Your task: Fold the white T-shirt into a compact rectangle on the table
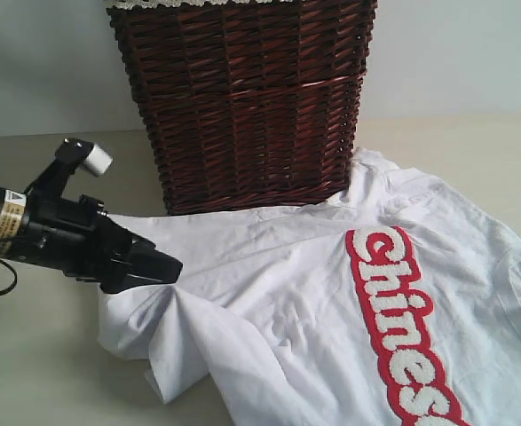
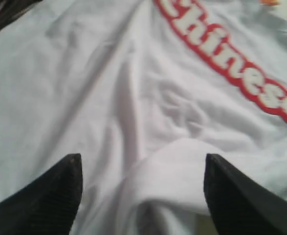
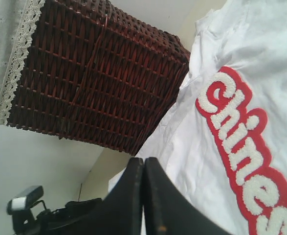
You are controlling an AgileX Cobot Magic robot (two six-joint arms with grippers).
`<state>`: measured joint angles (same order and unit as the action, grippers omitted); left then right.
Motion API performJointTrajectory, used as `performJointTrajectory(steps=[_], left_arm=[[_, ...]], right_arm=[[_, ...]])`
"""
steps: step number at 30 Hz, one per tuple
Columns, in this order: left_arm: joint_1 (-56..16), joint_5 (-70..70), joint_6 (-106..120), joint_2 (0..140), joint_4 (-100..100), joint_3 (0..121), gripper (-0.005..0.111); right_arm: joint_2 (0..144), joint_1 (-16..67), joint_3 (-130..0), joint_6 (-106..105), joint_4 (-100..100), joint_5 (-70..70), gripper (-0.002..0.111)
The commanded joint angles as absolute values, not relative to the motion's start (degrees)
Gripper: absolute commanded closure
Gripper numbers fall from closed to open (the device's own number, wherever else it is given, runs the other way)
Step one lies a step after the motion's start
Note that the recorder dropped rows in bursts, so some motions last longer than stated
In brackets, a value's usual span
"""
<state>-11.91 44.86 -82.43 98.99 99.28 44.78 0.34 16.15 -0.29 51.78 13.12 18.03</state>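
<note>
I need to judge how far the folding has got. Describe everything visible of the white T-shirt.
The white T-shirt looks like soft cotton, with fuzzy white lettering on a red band across the chest. It lies spread out and wrinkled on the table, not yet folded, and reaches the foot of the wicker basket. Near one edge the cloth is bunched into a raised ridge, and the left gripper sits there with its jaws open on either side of it.
</note>
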Motion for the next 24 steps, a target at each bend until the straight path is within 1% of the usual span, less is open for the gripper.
performJointTrajectory(steps=[1, 3, 5, 6, 7, 10, 11, 18, 24], left_arm=[[-11.87, 53.26, -75.31, 94.46, 99.95, 41.13, 0.039], [-11.87, 53.47, -78.06, 93.56, 99.95, 38.15, 0.040], [-11.87, 57.35, -78.13, 92.86, 99.95, 35.93, 0.048], [-11.87, 57.69, -77.03, 92.74, 99.95, 34.50, 0.055], [-11.87, 56.79, -76.09, 92.74, 99.95, 33.61, 0.056], [-11.99, 38.78, -71.67, 92.74, 99.95, 30.67, 0.051], [-11.99, 36.25, -69.84, 92.74, 99.95, 30.29, 0.050], [-11.99, 44.66, -69.41, 93.96, 99.95, 25.31, 0.050], [-11.99, 44.66, -69.13, 96.72, 99.95, 24.33, 0.050]], right_arm=[[0.00, 16.18, 0.00, 51.56, 13.11, 17.39, 0.108], [0.00, 16.18, 0.00, 51.56, 13.11, 17.39, 0.108], [0.00, 16.18, 0.00, 51.56, 13.11, 17.39, 0.108], [0.00, 16.18, 0.00, 51.56, 13.11, 17.39, 0.108], [0.00, 16.18, 0.00, 51.56, 13.11, 17.39, 0.108], [0.00, 16.18, 0.00, 51.56, 13.11, 17.39, 0.108], [0.00, 16.18, 0.00, 51.56, 13.11, 17.39, 0.108], [0.00, 16.18, 0.00, 51.56, 13.11, 17.39, 0.108], [0.00, 16.18, 0.00, 51.56, 13.11, 17.39, 0.108]])
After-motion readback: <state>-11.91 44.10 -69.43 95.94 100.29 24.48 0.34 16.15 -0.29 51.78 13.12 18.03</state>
